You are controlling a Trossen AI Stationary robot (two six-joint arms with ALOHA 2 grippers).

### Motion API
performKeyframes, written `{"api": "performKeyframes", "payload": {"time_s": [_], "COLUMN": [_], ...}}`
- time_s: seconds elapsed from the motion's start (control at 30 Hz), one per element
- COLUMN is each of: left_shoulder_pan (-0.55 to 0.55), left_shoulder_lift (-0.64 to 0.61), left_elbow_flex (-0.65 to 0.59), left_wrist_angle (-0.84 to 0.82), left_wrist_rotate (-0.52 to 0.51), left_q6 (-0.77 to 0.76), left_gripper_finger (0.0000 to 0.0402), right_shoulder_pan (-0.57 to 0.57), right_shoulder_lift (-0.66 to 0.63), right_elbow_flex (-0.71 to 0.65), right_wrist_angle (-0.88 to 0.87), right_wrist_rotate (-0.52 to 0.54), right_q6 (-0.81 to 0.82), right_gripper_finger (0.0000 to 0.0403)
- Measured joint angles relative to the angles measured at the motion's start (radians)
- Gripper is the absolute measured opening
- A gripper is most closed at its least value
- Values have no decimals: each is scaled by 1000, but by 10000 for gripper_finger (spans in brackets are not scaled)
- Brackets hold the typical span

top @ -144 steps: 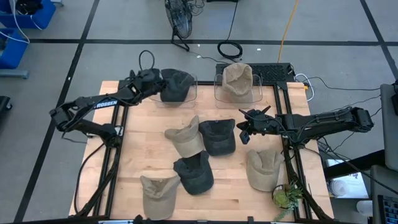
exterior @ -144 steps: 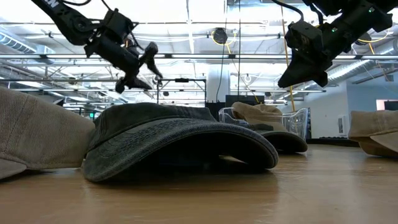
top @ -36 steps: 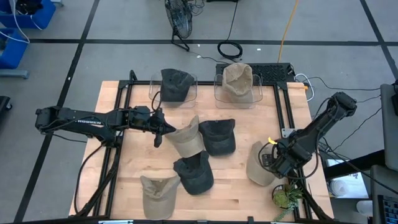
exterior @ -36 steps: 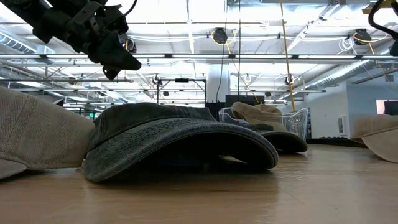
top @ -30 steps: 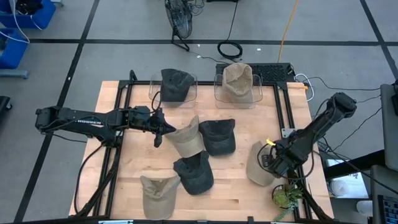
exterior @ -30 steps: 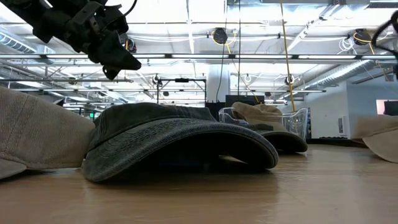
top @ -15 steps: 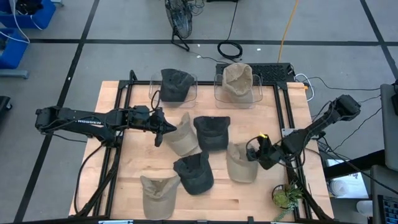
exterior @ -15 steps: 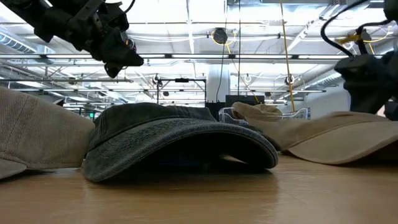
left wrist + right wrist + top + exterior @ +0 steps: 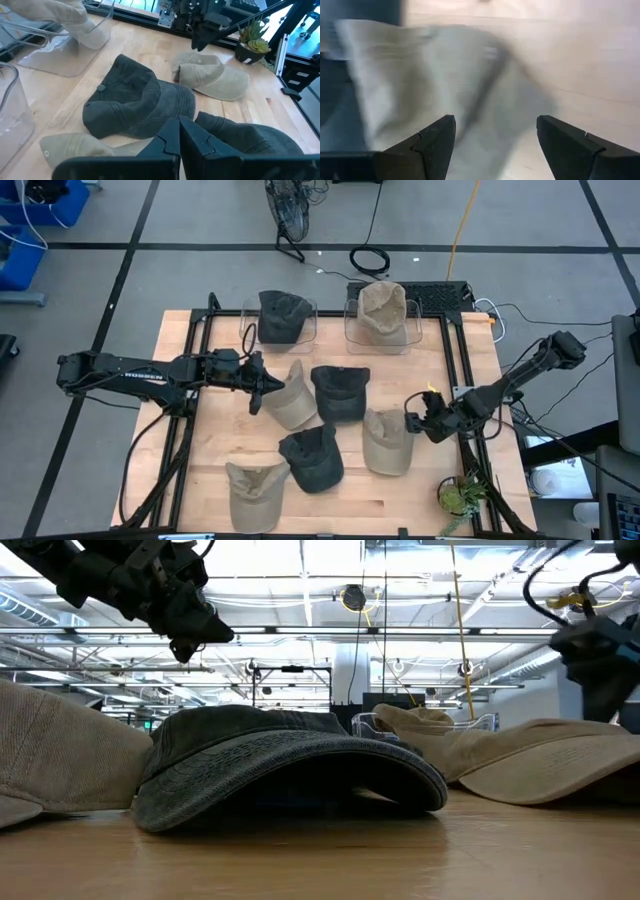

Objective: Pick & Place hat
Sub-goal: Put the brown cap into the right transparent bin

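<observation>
Several hats lie on the wooden table (image 9: 200, 480). My right gripper (image 9: 415, 418) stands open at the right edge of a tan hat (image 9: 385, 442), which rests crown up on the table right of centre. The right wrist view shows that tan hat (image 9: 445, 75) beyond the spread fingers. My left gripper (image 9: 262, 387) is shut and holds nothing. It hovers high over the table (image 9: 205, 635), just left of another tan hat (image 9: 290, 395). Beside that hat lies a dark hat (image 9: 340, 392). My right gripper hangs open at the tan hat's right edge (image 9: 408, 430), coming slantwise from the table's right side. Whether a finger touches the hat, I cannot tell. The hat lies flat on the table.
A dark hat (image 9: 312, 458) and a tan hat (image 9: 255, 492) lie near the front edge. At the back stand two clear bins, one with a dark hat (image 9: 282, 315) and one with a tan hat (image 9: 383, 310). A small potted plant (image 9: 460, 498) stands at the front right corner.
My right gripper has swept low toward the table's front edge, and the tan hat in front of it has slid left along the table. The dark hat and the tan hat in the middle have shifted a little left too. The gripper has then come up slightly.
</observation>
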State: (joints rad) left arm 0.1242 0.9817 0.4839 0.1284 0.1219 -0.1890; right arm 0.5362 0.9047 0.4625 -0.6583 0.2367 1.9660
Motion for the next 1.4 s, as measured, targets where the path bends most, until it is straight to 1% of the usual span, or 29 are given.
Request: {"api": "performKeyframes", "payload": {"time_s": [0.07,0.13,0.23,0.37,0.47,0.6,0.7,0.8,0.9,1.07,1.17,1.23,1.27,1.3,1.4], "left_shoulder_pan": [0,0,0,0,0,0,0,1,1,1,1,1,1,1,1], "left_shoulder_lift": [0,0,0,0,0,0,0,0,0,0,0,0,0,0,0], "left_elbow_flex": [0,0,0,0,0,0,0,0,0,0,0,0,0,0,0], "left_wrist_angle": [0,0,-1,-2,-2,-2,-2,-2,-1,0,2,2,2,2,2], "left_wrist_rotate": [0,0,0,-18,-19,-20,-20,-20,-20,-20,-20,-20,-20,-20,-20], "left_q6": [0,0,0,2,4,4,6,5,3,-1,-5,-5,-5,-5,-5], "left_gripper_finger": [6,8,3,7,3,7,3,6,5,7,4,3,5,6,6], "right_shoulder_pan": [0,0,0,0,0,-6,-17,-30,-42,-58,-65,-66,-66,-66,-66], "right_shoulder_lift": [4,15,43,98,134,163,178,185,185,187,189,190,189,188,184], "right_elbow_flex": [-1,-9,-40,-88,-109,-110,-111,-112,-113,-115,-117,-120,-119,-118,-117], "right_wrist_angle": [-37,-13,97,253,354,393,409,411,407,409,450,500,535,567,638], "right_wrist_rotate": [-32,-33,-31,-26,2,28,28,29,27,25,26,67,93,118,190], "right_q6": [28,43,38,39,35,5,-17,-37,-51,-71,-103,-138,-159,-180,-217], "right_gripper_finger": [260,260,260,260,260,257,244,220,185,111,60,24,13,8,9]}}
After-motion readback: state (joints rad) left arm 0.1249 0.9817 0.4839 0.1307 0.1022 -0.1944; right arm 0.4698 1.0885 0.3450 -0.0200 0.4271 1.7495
